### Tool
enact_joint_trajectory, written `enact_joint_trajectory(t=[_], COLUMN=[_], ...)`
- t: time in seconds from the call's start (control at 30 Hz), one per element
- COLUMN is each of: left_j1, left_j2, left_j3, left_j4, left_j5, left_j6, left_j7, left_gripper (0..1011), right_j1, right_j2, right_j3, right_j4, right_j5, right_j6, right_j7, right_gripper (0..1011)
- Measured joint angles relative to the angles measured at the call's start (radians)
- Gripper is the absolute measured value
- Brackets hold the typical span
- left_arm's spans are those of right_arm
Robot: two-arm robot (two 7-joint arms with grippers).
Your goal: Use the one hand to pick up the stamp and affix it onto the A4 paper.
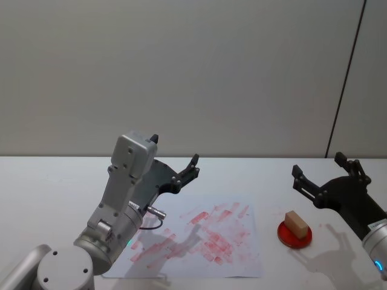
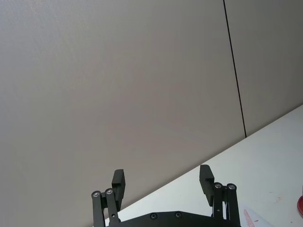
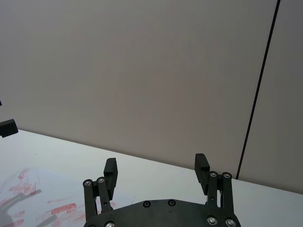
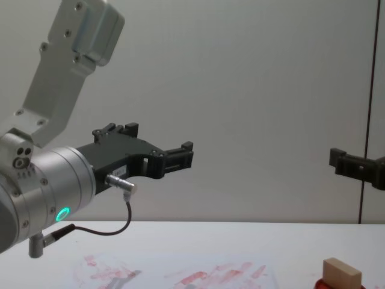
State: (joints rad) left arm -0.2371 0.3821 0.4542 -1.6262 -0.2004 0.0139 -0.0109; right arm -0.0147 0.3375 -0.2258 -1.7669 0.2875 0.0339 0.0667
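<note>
Tan stamp [image 1: 295, 223] rests on the red pad [image 1: 286, 238]; my right pincer [image 1: 318, 166] hovers nearby, fingers apart; my left pincer [image 1: 175, 151], likewise apart, hangs over the A4 paper [image 1: 233, 249].

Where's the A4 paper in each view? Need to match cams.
Head: A4 paper lower centre.
Left wrist: its corner in the picture's lower right.
Right wrist: picture's lower left.
Chest: bottom edge, left of centre.
Shared landmark: dark vertical wall seam.
</note>
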Motion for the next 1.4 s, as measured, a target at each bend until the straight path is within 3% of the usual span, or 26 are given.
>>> enact_joint_trajectory(t=[0.87, 1.4], left_j1=[0.0, 0.0], left_j2=[0.0, 0.0], left_j3=[0.0, 0.0], left_j4=[0.0, 0.0], left_j5=[0.0, 0.0], left_j6=[0.0, 0.0], left_j7=[0.0, 0.0], left_gripper=[1003, 1002], right_j1=[0.001, 0.022], right_j2=[0.001, 0.017], right_j3=[0.001, 0.006], right_j4=[0.006, 0.092], right_j5=[-0.001, -0.022], right_j6=[0.003, 0.046], right_j7=[0.009, 0.11], right_gripper=[1001, 1001])
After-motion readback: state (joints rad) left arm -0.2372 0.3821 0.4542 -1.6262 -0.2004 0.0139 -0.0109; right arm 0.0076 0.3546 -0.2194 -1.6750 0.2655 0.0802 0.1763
